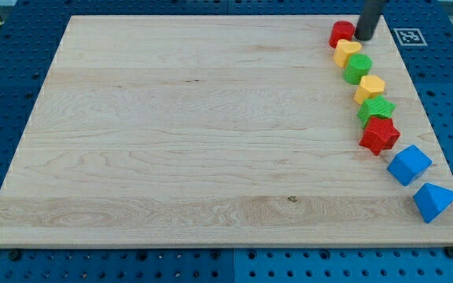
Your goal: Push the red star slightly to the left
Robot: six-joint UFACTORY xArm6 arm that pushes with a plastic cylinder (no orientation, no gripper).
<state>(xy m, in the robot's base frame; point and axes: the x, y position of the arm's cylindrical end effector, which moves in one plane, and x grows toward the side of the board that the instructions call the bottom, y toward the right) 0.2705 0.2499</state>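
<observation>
Filling most of your view is a pale wooden board (211,134) on a blue pegboard table (6,94). Use the red star (379,134) as your landmark, near the board's right edge. Below and right of it sit a blue cube (408,164) and a blue wedge-like block (432,201). Touching it from above is a green star (376,108), then a yellow block (370,88), green block (359,68), yellow block (347,52) and red block (341,34). My tip (364,37), a bare rod with no pincer to open or close, stands well above the star, beside that red block.
</observation>
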